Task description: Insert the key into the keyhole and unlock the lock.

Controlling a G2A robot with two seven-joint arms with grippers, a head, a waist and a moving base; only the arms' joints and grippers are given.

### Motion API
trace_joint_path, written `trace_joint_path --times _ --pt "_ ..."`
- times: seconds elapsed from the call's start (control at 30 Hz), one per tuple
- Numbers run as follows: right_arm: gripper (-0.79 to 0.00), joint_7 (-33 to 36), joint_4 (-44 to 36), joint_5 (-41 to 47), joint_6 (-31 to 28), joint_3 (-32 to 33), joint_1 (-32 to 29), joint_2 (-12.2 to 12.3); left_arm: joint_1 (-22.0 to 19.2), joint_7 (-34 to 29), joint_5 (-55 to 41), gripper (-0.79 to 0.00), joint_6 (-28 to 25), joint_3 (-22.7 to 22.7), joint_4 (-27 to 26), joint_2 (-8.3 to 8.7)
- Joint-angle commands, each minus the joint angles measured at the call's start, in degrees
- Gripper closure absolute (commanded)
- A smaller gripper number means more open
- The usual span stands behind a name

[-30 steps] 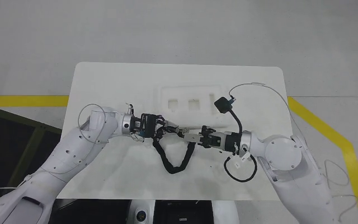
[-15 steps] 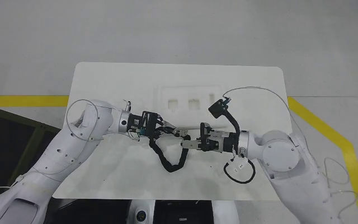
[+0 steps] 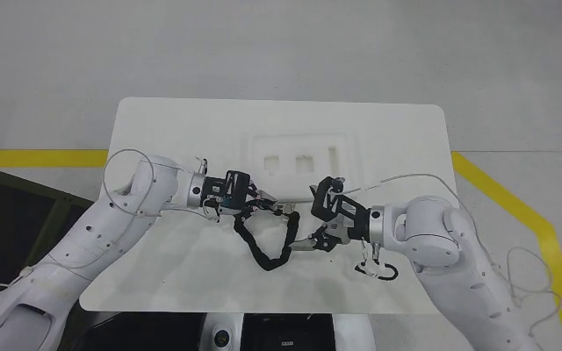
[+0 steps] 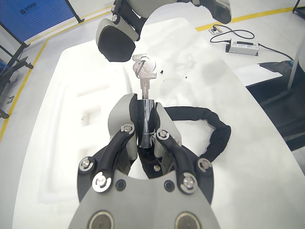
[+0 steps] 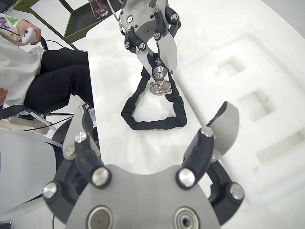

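**Key was in the lock, right gripper had let go of it**

My left gripper [image 4: 145, 107] was clenched on the shiny chrome lock cylinder [image 4: 145, 120], one finger on each side. It held the cylinder above the white table [image 3: 176, 132] with the keyhole end pointed at my other arm. The flat silver metal key [image 4: 145, 69] was in the keyhole, blade in, with its textured head poking out past my fingertips. A second small silver piece hung on a ring through the head, and I couldn't tell if it was another key.

My right gripper [image 5: 155, 115] was released, fingers spread wide and holding nothing. It faced the key head, near it but apart. In the left wrist view one of its black pads [image 4: 116, 46] looked just beside the head. The right wrist view showed a clear gap, though, so no contact as far as I could see.

Going outward, the black fabric-sleeved chain [image 3: 263, 254] hung from the lock cylinder. It drooped down and hung in a loop above the table, toward the near edge. In the top view it sat below and between both grippers. On the far side of the table was the white foam tray [image 3: 263, 140] with rectangular pockets cut into it, apart from the lock and the chain.
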Motion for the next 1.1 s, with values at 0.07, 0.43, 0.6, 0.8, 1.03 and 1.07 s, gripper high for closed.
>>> trace_joint_path --times 0.07,0.43,0.6,0.8,1.03,1.07 --pt "-0.785 0.00 0.00 -0.01 0.00 0.00 0.00 0.00 -0.49 -0.75 -1.61 0.000 0.00 0.68 -0.16 0.31" --pt "-0.785 -6.69 0.19 -19.49 -10.44 -1.25 2.23 0.49 -2.57 -4.10 -5.24 0.000 0.00 3.66 -0.22 1.22" --pt "-0.785 -13.49 -1.17 -28.93 -13.13 -2.45 1.93 0.53 -3.94 -4.77 -6.60 0.000 0.00 5.78 -0.29 1.72" --pt "-0.683 -20.28 -2.80 -38.19 -14.25 -3.56 1.14 0.65 -5.35 -5.09 -8.46 0.000 0.00 7.74 0.12 2.11" --pt "-0.391 -23.63 -3.80 -46.69 -12.22 -5.66 1.20 0.56 -6.66 -5.25 -10.23 0.000 0.00 9.57 0.46 2.29" --pt "-0.382 -24.22 -3.81 -47.32 -11.83 -5.78 1.19 0.55 -6.79 -5.30 -10.39 0.000 0.00 9.79 0.49 2.31"
